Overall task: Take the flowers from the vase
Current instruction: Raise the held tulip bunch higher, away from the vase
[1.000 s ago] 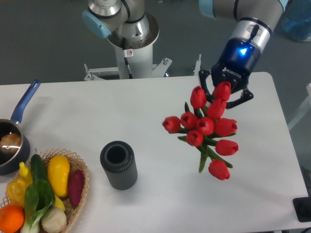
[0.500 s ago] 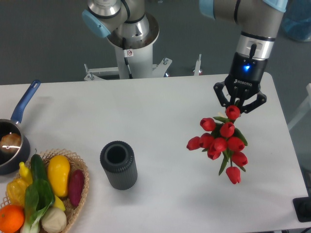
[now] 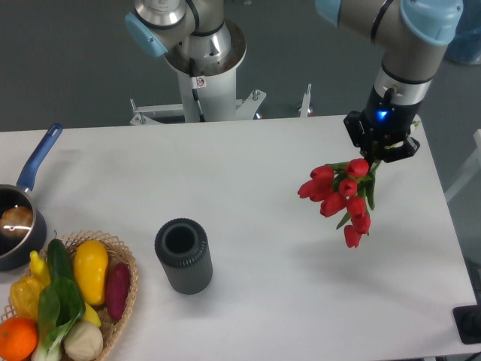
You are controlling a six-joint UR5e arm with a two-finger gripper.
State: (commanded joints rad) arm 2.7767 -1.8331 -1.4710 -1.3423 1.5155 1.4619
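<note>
Far to the left of the gripper point(image 3: 381, 153), at the table's edge, a saucepan point(image 3: 16, 224) with a blue handle is seen, and just below it a basket point(image 3: 120, 301) of vegetables. Nearer, but well apart from the gripper and lower in the view, the vase point(image 3: 183, 255) is left standing upright on the table point(image 3: 248, 180) with its round mouth bare, so the stems are judged to be fully out of it. Directly beneath the gripper the flowers point(image 3: 342, 197) are held, the red buds hanging down and to the left with green leaves among them; the jaws are closed on the bunch near its upper end, though the exact contact is hidden by the buds. Compared with a second ago, the bunch has been carried rightward and turned: then the buds were spread wide below and left of the gripper, half a second ago they hung almost straight down, and now they are gathered tighter and shown higher in the view, with a faint shadow cast on the table below them. The wrist has also been rotated. From this the pick is judged complete, and only a steady hold is thought to be needed.
</note>
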